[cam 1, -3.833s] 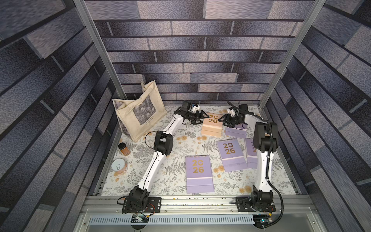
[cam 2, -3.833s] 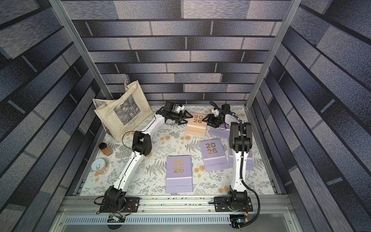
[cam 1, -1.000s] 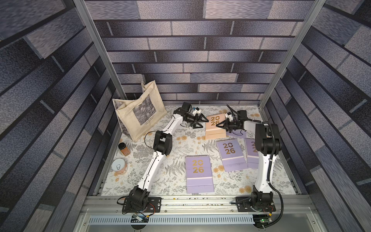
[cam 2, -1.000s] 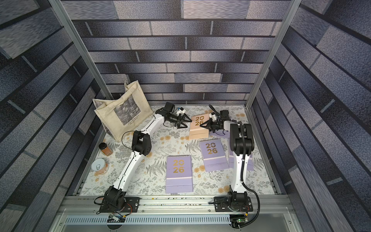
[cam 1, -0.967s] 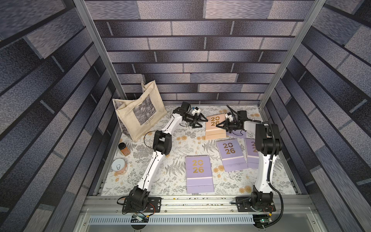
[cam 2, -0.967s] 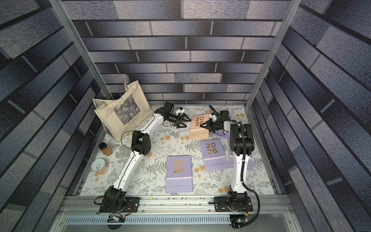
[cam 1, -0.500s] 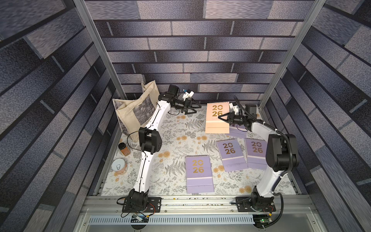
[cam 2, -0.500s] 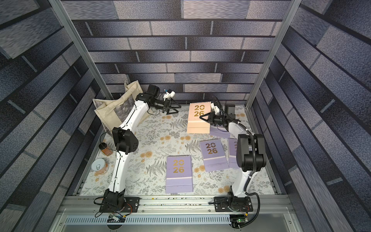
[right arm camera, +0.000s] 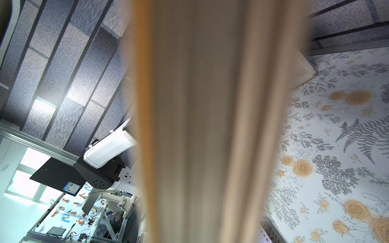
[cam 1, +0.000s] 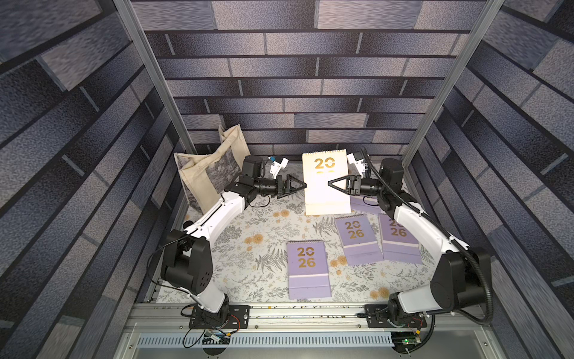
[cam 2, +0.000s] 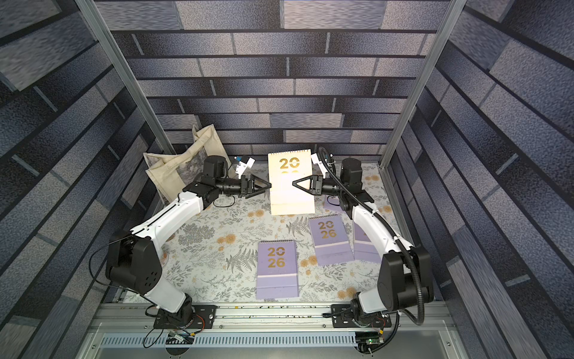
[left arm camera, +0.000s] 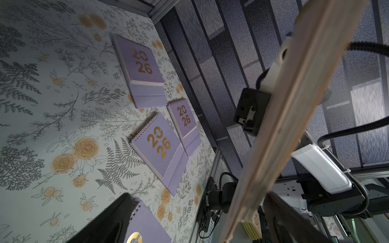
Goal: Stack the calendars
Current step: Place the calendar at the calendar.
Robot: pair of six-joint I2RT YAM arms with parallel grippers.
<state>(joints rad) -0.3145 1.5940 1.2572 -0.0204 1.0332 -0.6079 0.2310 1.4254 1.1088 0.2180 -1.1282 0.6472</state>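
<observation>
Bright light from above washes the peach calendar (cam 1: 324,189) nearly white at twelve o'clock in both top views; walls (cam 1: 77,155) bow at the edges. Right wrist view: peach calendar (right arm camera: 200,126) a close blur, windows (right arm camera: 27,168) blown out.

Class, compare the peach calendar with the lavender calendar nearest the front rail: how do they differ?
The peach calendar is pale peach; the lavender calendar is purple. The peach calendar is lifted, clamped by the right gripper; the lavender calendar lies flat on the table. Both are spiral-bound with gold numerals.
</observation>
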